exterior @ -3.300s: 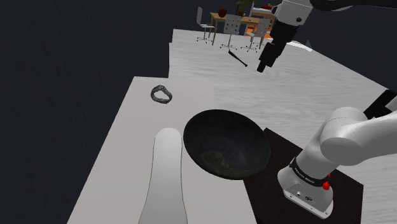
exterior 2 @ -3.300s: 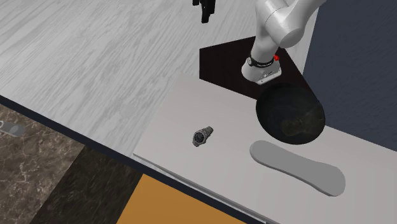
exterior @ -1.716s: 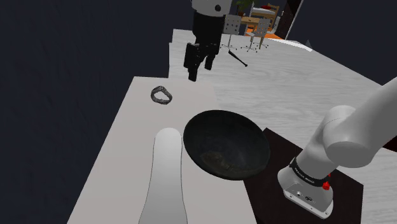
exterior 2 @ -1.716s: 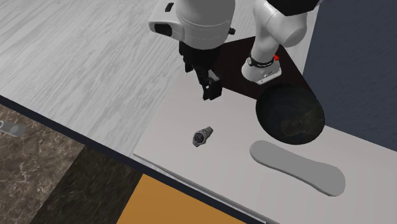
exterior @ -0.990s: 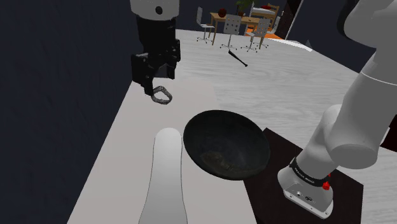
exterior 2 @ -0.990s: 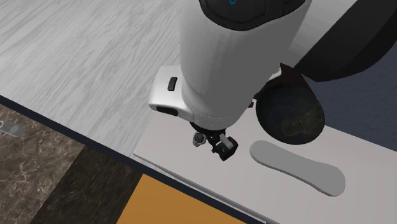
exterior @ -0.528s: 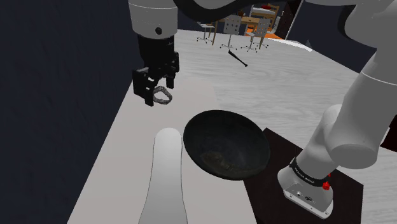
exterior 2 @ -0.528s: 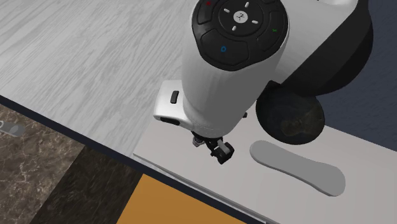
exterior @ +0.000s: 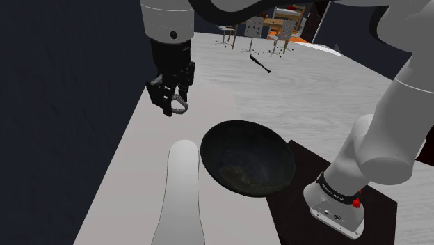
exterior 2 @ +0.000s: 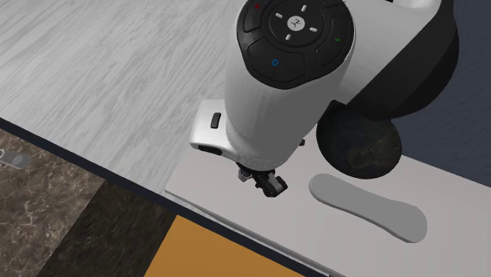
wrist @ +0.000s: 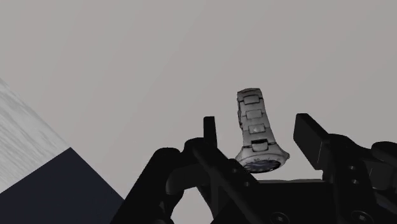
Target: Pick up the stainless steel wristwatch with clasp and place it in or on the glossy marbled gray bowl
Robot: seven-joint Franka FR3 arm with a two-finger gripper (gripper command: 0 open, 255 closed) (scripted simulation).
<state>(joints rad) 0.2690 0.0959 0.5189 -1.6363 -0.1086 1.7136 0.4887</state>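
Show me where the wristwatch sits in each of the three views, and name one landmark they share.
Shoulder view: the wristwatch lies at the far end of the grey table, inside the gripper.
Second exterior view: a sliver peeks from under the arm, near the table's front edge.
Wrist view: it stands between the black fingers, seemingly touching neither.
Shared landmark: the gripper straddling the watch.
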